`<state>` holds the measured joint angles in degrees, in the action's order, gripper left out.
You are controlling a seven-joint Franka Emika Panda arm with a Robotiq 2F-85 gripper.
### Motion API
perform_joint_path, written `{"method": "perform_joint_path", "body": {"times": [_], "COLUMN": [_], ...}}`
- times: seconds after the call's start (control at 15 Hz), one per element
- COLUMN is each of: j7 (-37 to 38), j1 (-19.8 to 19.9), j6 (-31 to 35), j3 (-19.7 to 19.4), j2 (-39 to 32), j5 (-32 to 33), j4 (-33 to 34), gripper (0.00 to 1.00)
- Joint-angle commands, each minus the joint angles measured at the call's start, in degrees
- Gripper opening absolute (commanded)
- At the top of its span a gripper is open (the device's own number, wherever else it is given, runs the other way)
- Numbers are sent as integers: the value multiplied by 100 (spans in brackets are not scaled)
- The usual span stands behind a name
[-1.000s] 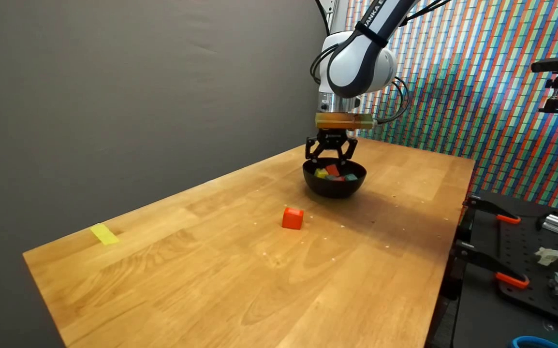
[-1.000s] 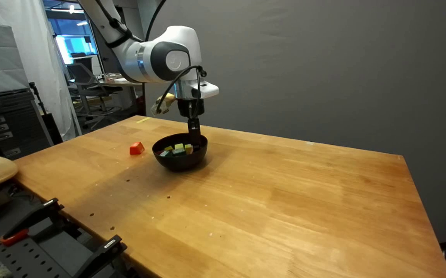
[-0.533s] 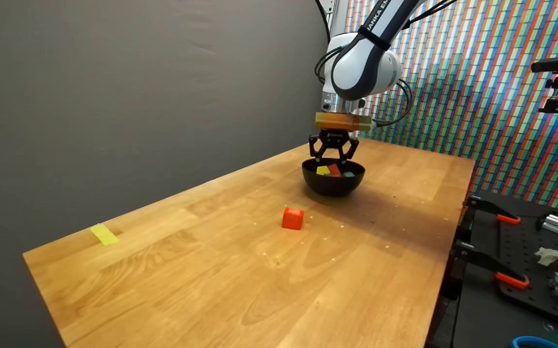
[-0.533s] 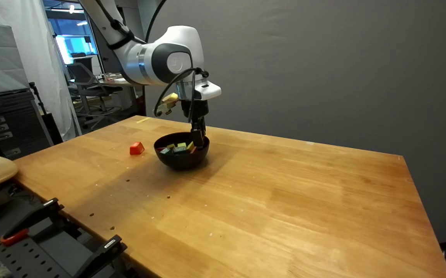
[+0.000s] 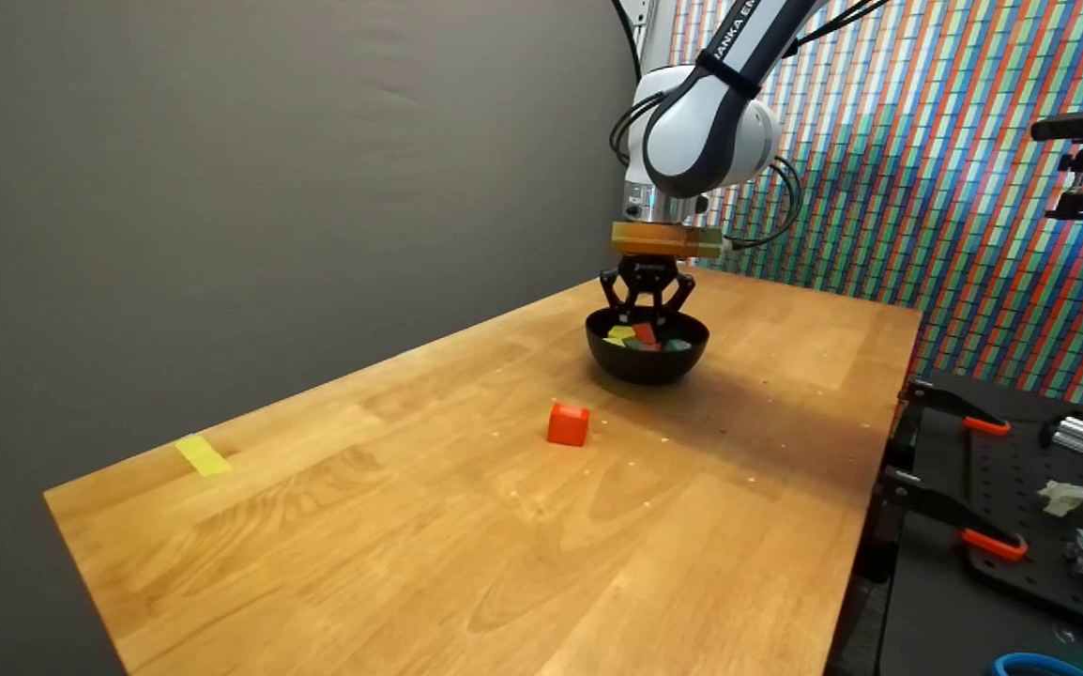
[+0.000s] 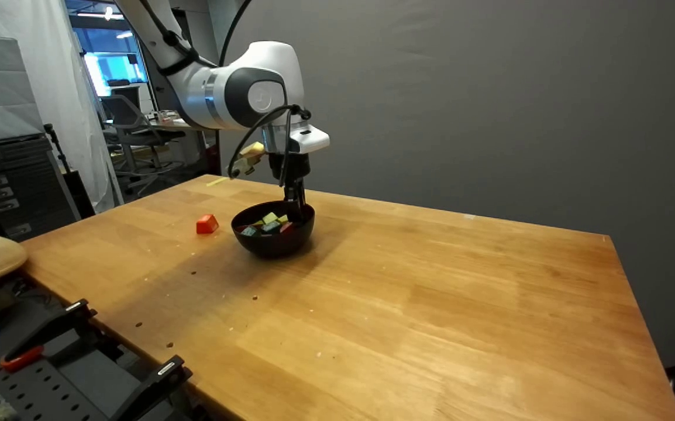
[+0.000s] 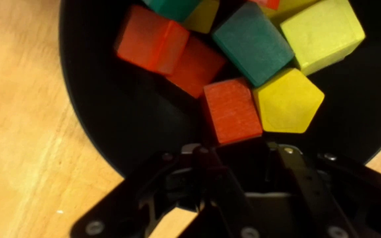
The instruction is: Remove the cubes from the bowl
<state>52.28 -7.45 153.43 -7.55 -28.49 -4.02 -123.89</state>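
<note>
robot arm (image 5: 715, 122) | partial lettering (image 5: 734, 30): "ANKA E" | in an exterior view

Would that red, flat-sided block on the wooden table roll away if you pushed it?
The red, flat-sided block would probably slide rather than roll, given its flat faces. Its straight edges suggest it's stiff, not squashy.
</note>
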Motion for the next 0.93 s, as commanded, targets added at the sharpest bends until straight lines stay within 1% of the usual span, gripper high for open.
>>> {"method": "perform_joint_path", "body": {"times": [0.0, 0.33, 0.53, 0.67, 0.8, 0.87], "j7": [-256, -351, -675, -1069, -1278, -1257], "j1": [54, 60, 248, 372, 342, 227], "j6": [-79, -168, -351, -636, -692, -634], "j3": [161, 128, 322, 498, 613, 642], "j2": [251, 501, 1036, 1481, 1846, 1970], "j5": [-126, -82, -317, -563, -737, -646], "j4": [-200, -286, -474, -557, -604, -591], "gripper": [9, 9, 9, 9, 9, 9]}}
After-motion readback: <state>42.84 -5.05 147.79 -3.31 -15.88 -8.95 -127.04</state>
